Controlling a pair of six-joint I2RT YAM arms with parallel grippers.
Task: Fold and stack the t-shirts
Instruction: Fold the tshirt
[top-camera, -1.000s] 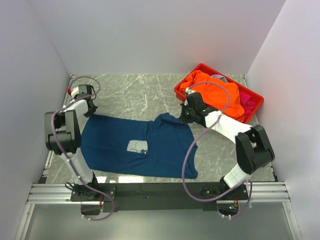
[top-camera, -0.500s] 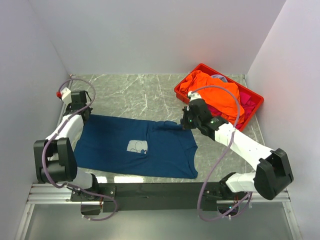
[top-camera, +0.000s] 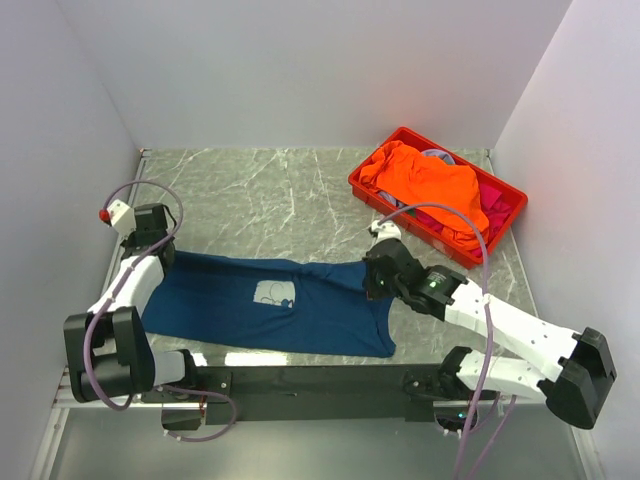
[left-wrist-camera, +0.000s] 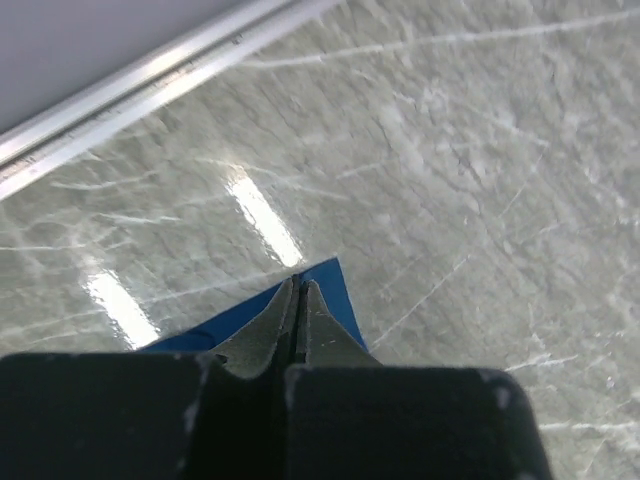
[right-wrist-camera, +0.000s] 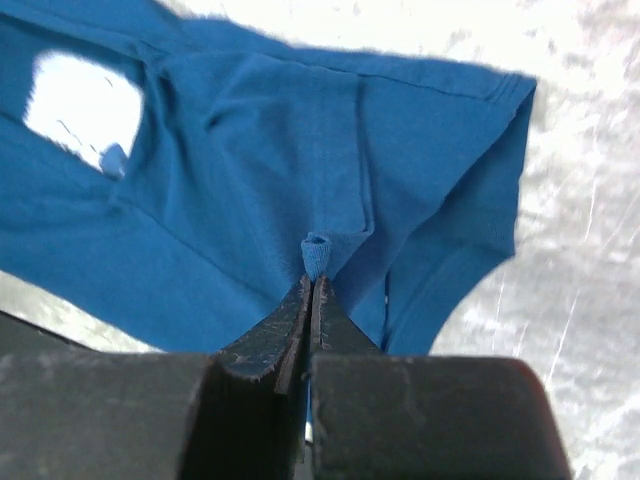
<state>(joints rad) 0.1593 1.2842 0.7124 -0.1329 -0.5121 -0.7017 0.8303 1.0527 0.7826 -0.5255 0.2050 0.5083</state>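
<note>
On the table, the navy t-shirt's far edge has been drawn nearer.

The navy-blue t-shirt lies spread flat along the near edge of the table, its pale square chest print facing up and its right part rumpled. The orange t-shirt lies crumpled over the magenta-pink t-shirts in the red crate at the far right corner.

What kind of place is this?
Probably a robot test booth, not a house: plain white walls box in a grey marble-look table, with two white-and-black robot arms bolted to its metal rail.
</note>
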